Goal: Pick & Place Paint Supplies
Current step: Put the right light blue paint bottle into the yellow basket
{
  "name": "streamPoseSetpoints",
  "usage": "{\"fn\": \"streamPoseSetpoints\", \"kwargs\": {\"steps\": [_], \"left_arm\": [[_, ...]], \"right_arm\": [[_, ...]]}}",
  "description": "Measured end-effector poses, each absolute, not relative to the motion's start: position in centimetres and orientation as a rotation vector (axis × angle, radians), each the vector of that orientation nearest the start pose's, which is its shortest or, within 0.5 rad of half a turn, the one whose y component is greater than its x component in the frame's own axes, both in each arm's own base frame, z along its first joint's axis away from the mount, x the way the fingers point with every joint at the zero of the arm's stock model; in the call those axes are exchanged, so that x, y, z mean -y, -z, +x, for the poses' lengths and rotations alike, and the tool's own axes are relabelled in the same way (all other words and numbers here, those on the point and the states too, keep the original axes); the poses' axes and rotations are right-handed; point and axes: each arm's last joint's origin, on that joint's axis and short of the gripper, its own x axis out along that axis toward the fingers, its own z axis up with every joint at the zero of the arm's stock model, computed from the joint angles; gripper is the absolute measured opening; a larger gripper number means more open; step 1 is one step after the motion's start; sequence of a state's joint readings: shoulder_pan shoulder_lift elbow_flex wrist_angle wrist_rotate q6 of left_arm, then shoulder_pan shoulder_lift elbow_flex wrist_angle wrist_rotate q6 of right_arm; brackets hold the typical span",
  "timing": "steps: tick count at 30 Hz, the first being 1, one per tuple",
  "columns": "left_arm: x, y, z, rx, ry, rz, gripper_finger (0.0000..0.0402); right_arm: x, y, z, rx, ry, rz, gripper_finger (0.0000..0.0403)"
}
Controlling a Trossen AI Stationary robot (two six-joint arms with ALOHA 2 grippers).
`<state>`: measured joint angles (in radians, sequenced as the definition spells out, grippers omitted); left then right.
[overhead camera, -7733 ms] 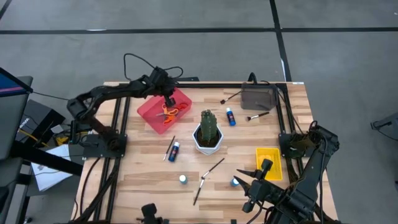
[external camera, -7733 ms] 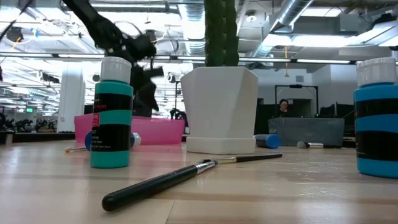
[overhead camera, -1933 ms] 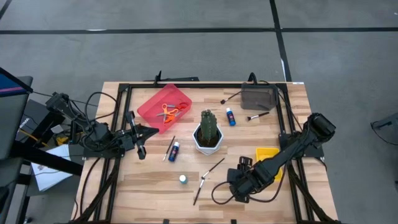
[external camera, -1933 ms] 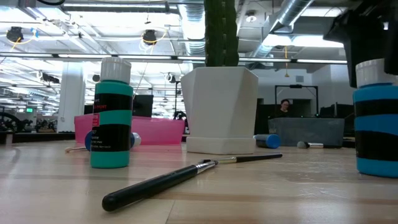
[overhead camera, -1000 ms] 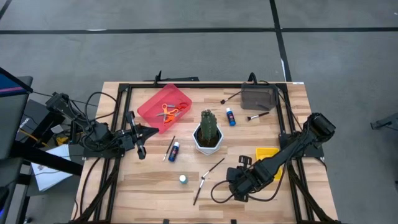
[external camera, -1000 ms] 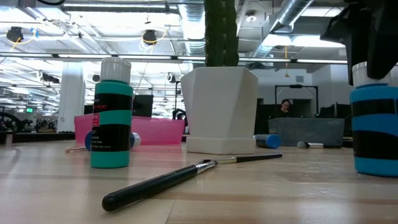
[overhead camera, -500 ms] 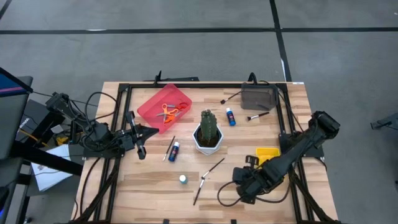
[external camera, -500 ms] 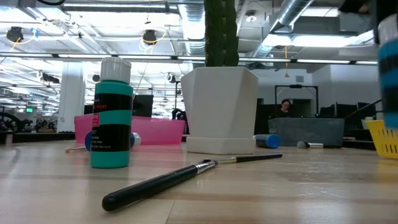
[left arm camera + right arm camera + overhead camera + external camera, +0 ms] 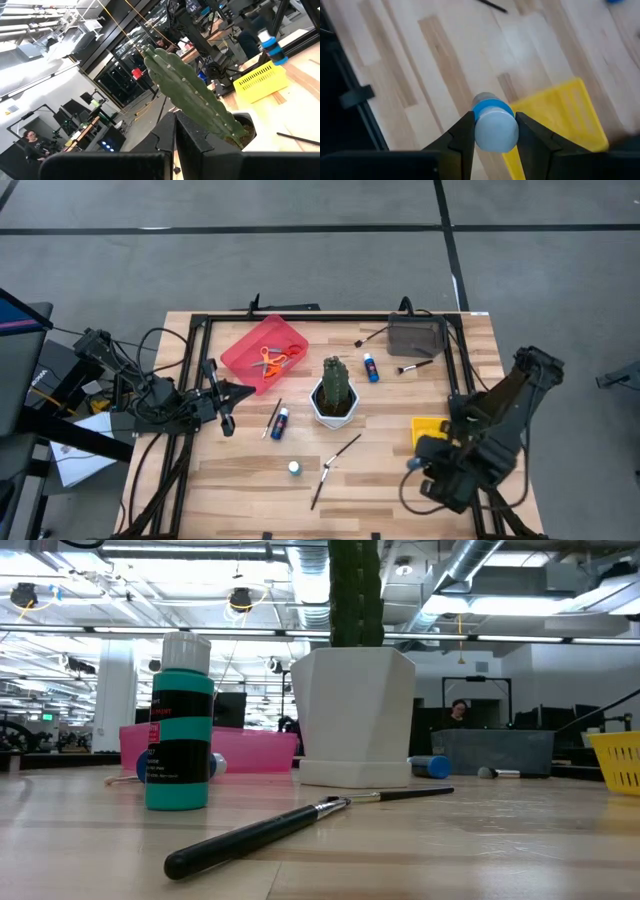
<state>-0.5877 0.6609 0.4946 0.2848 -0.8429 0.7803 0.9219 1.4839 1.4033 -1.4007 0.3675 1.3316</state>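
**A:** How many paint bottles do you count, taking the cactus [image 9: 336,383] as the marker?

**B:** Four. One [image 9: 280,421] lies just beside its pot towards the left arm, one lies behind it near the grey bin [image 9: 370,366], one stands upright in front of it near the table edge [image 9: 294,468], and one is pinched by the right gripper [image 9: 493,131] with its white cap [image 9: 496,131] facing the wrist camera, above the edge of the yellow bin [image 9: 430,430]. One pair of orange scissors [image 9: 271,361] sits in the pink tray [image 9: 262,352]. Brushes: five that I can make out, two crossed in front of the cactus [image 9: 341,449], one beside the lying bottle [image 9: 272,418], and others near the grey bin [image 9: 414,366].

**A:** Anything hard to see?

**B:** From above, the right gripper and its bottle are buried under the arm's own bulk. The brushes by the grey bin are too thin to count surely.

**A:** And the arms?

**B:** The right arm folds low over the table corner by the yellow bin. The left gripper [image 9: 226,393] waits well to the left of the cactus, aimed at it, fingers pressed together
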Motion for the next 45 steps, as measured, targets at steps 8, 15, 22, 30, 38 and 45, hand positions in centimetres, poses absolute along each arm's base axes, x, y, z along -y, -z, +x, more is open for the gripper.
{"fn": "streamPoseSetpoints", "kwargs": {"steps": [8, 15, 22, 30, 38, 45], "left_arm": [[6.5, -29.5, 13.6, -0.016, -0.279, 0.696, 0.0007], [6.5, -29.5, 13.6, -0.015, -0.278, 0.696, 0.0007], [6.5, -29.5, 13.6, -0.015, -0.278, 0.694, 0.0007], [6.5, -29.5, 13.6, -0.014, -0.274, 0.695, 0.0007], [6.5, -29.4, 13.6, -0.02, -0.272, 0.7, 0.0007], [6.5, -29.4, 13.7, -0.019, -0.273, 0.696, 0.0007]], "right_arm": [[-20.5, -31.2, 13.0, -1.181, 0.49, 0.296, 0.011], [-20.7, -30.8, 11.1, -1.182, 0.552, 0.33, 0.011], [-19.0, -29.2, 10.3, -1.217, 0.622, 0.33, 0.011], [-17.4, -27.3, 9.5, -1.226, 0.614, 0.399, 0.011], [-17.3, -24.7, 9.5, -1.231, 0.594, 0.431, 0.011], [-17.3, -23.6, 9.4, -1.249, 0.592, 0.437, 0.011]]}}
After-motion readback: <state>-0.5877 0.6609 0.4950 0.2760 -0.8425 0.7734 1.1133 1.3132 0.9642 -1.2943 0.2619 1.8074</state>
